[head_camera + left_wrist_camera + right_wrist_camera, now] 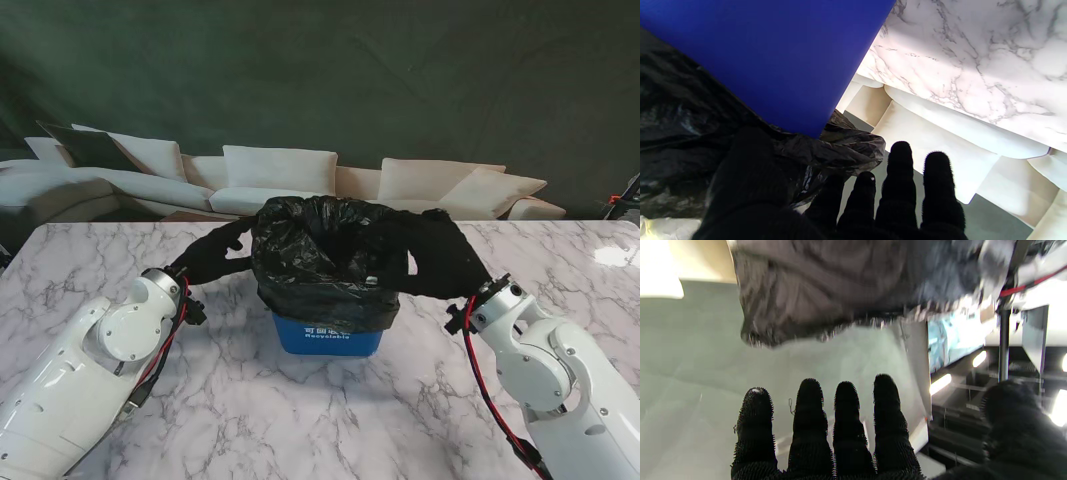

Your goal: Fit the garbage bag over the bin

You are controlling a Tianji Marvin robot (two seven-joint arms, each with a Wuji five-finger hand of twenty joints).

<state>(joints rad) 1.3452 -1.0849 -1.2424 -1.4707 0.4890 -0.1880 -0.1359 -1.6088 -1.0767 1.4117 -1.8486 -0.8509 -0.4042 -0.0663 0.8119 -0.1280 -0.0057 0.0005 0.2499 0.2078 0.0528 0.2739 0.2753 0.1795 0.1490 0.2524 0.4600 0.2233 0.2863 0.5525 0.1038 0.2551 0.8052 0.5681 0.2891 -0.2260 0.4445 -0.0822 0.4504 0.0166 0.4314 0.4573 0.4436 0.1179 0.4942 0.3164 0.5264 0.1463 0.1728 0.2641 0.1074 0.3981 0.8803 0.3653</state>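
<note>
A blue bin (328,338) stands mid-table with a black garbage bag (325,262) draped over its top and most of its walls; only the lowest blue band shows. My left hand (213,256), in a black glove, is against the bag's left side. In the left wrist view the bag's hem (840,146) is bunched between the thumb (750,166) and the index finger, beside the blue wall (773,56); the other fingers (900,180) stick out straight. My right hand (440,258) is at the bag's right side, its fingers (826,426) straight and gloved, with the bag (826,286) beyond them.
The marble table (300,410) runs wide on both sides of the bin. A white sofa (280,175) with cushions stands behind the table's far edge. Both white forearms (90,370) come in from the near corners.
</note>
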